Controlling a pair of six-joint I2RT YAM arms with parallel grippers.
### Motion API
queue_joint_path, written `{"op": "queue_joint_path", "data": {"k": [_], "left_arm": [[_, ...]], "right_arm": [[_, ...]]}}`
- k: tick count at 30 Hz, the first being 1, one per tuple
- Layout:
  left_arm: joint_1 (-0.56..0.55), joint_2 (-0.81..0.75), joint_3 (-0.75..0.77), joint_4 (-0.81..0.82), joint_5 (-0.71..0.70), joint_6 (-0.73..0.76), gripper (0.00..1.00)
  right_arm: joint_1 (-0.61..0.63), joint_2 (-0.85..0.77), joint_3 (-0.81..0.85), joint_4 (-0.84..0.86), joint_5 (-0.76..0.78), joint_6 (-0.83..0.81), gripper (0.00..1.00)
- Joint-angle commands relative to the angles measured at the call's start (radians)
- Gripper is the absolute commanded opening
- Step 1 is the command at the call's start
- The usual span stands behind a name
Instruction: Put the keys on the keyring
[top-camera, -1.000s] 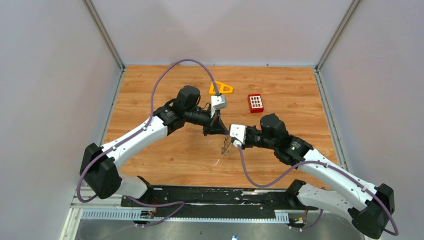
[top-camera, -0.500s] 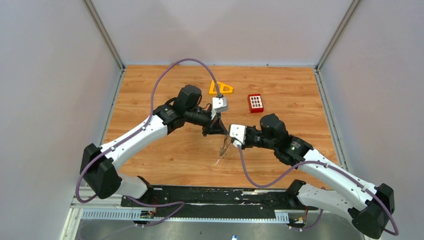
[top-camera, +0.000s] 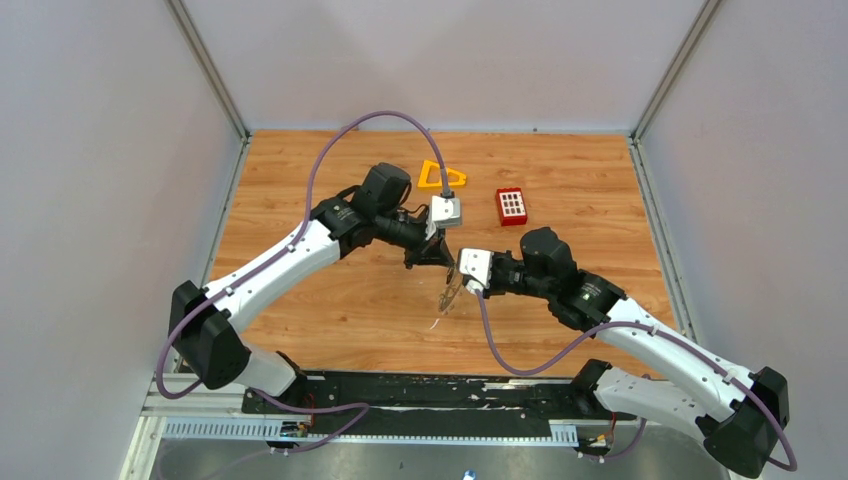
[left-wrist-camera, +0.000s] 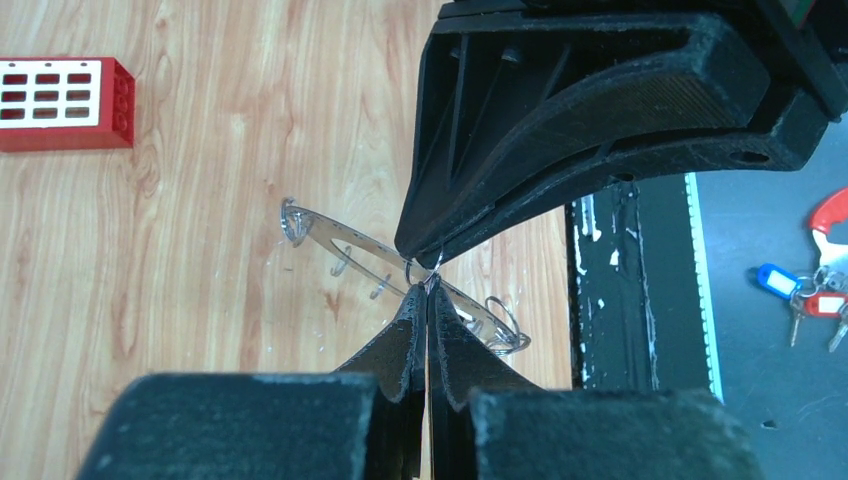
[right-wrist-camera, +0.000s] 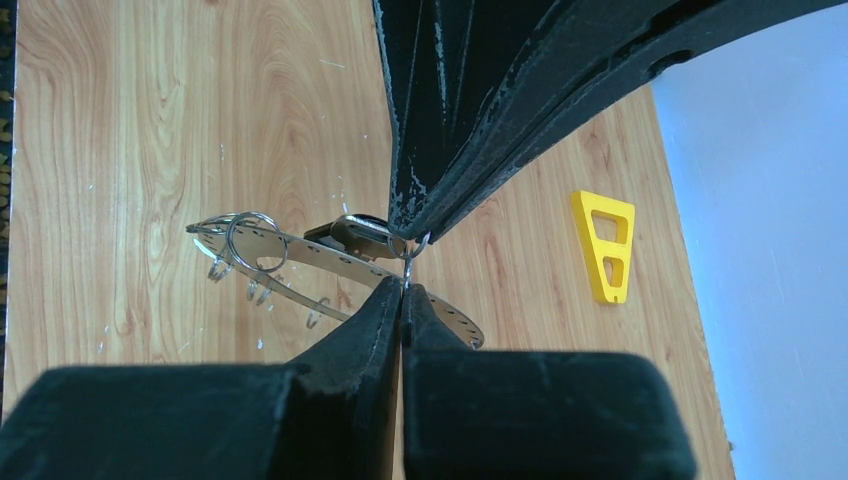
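Top external: left gripper (top-camera: 446, 260) clenched over mid-bench (top-camera: 330, 300), tip to tip with the other. Black-headed key (right-wrist-camera: 350, 232) right at its tip; grip on it unclear. Grey keyring (right-wrist-camera: 290, 262) held off the bench, tilted, pinched in clenched right gripper (top-camera: 458, 275). Red keypad block (top-camera: 511, 205) toward far edge.

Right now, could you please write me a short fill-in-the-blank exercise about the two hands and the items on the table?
1. The left hand and the right hand point tip to tip, and the fingers of both are ____.
2. The block with the white buttons is coloured ____.
3. Seen from above, that block lies to the ____ of the triangle.

Missing words: shut; red; right.
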Motion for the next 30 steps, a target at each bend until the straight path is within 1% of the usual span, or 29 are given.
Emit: {"op": "queue_joint_path", "data": {"k": [1,8,14,20,24,30], "left_arm": [[0.017,0.001,0.038,-0.061,-0.063,0.160,0.00],[0.013,-0.021,0.021,-0.068,-0.078,0.265,0.00],[0.011,-0.022,0.015,-0.072,-0.085,0.298,0.00],[-0.013,-0.015,0.003,-0.025,-0.110,0.244,0.00],[-0.022,0.000,0.007,0.009,-0.161,0.161,0.00],[-0.022,0.021,0.017,0.012,-0.199,0.115,0.00]], "right_arm": [[-0.005,-0.007,0.041,-0.009,-0.042,0.011,0.00],[-0.022,-0.002,0.051,-0.013,-0.061,0.034,0.00],[-0.036,0.002,0.061,-0.013,-0.081,0.057,0.00],[-0.039,0.034,0.085,-0.019,-0.081,0.094,0.00],[-0.040,0.043,0.093,-0.019,-0.072,0.108,0.00],[-0.040,0.035,0.087,-0.015,-0.065,0.109,0.00]]}}
